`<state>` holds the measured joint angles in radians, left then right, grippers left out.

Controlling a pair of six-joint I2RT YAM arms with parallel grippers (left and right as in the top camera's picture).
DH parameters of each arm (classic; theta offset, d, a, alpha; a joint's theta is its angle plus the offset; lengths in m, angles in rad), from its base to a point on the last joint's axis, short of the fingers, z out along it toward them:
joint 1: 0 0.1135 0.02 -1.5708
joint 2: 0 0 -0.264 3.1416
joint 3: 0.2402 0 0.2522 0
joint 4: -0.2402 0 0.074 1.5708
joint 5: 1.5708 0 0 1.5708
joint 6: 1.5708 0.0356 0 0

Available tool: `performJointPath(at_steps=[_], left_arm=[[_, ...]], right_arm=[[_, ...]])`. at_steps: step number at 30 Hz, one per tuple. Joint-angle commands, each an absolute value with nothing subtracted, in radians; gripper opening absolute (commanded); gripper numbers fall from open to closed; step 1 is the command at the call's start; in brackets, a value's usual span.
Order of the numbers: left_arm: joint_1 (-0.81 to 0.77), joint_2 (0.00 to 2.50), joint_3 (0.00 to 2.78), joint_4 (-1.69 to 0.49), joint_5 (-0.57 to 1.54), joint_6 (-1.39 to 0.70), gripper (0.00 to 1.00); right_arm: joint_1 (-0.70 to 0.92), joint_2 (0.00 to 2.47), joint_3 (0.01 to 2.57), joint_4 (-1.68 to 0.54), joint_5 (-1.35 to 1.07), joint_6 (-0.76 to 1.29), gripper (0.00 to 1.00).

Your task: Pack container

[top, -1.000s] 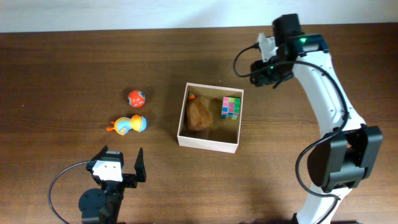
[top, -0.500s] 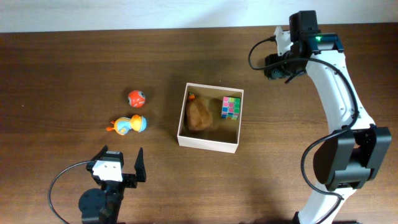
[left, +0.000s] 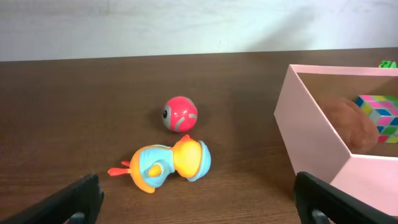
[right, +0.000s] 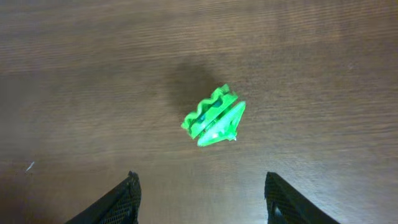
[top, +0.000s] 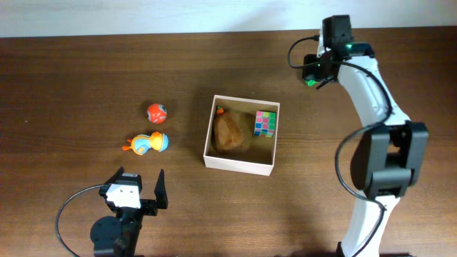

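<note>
Placement of the container [top: 238, 165] is at the centre of the overhead view, on a dark wooden table [top: 71, 71]. Its thin white walls are upright and its top is open. Inside it, a brown lump [top: 228, 133] is seen on the left and a multicoloured cube [top: 265, 123] on the right, just beside each other. To the left of the container, well apart from it, a red ball [top: 157, 113] is set above an orange and blue duck toy [top: 146, 143], which is lying on its side.

The left gripper [left: 198, 186] is found at the lower left of the overhead view, its jaws spread wide, with nothing held between them. The right gripper [right: 200, 180] is positioned at the upper right, beyond the container's far right corner. Its jaws are parted and nothing is gripped; a small green toy [right: 214, 117] is seen lying on the table just ahead of the fingertips, untouched by them.
</note>
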<state>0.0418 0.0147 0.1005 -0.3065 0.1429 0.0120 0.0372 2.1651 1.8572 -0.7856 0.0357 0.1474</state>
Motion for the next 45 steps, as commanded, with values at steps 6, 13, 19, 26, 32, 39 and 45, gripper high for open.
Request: performJointPath(at_steps=[6, 13, 19, 26, 32, 39, 45], left_arm=[[0.049, 0.005, 0.096, -0.307, 0.153, 0.031, 0.99], [0.049, 0.005, 0.096, -0.307, 0.153, 0.031, 0.99], [0.049, 0.005, 0.096, -0.307, 0.153, 0.031, 0.99], [0.049, 0.005, 0.096, -0.307, 0.153, 0.031, 0.99], [0.049, 0.005, 0.096, -0.307, 0.153, 0.031, 0.99], [0.049, 0.005, 0.096, -0.307, 0.153, 0.031, 0.99], [0.049, 0.005, 0.096, -0.307, 0.153, 0.031, 0.99]], right_arm=[[0.039, 2.219, 1.872, -0.685, 0.104, 0.271, 0.58], [0.039, 2.226, 1.872, -0.631, 0.118, 0.271, 0.58], [0.039, 2.275, 1.872, -0.627, 0.13, 0.283, 0.58], [0.039, 2.319, 1.872, -0.609, 0.164, 0.355, 0.58], [0.039, 2.323, 1.872, -0.584, 0.165, 0.357, 0.58], [0.039, 2.324, 1.872, -0.568, 0.133, 0.349, 0.58], [0.041, 2.324, 1.872, -0.556, 0.096, 0.349, 0.58]])
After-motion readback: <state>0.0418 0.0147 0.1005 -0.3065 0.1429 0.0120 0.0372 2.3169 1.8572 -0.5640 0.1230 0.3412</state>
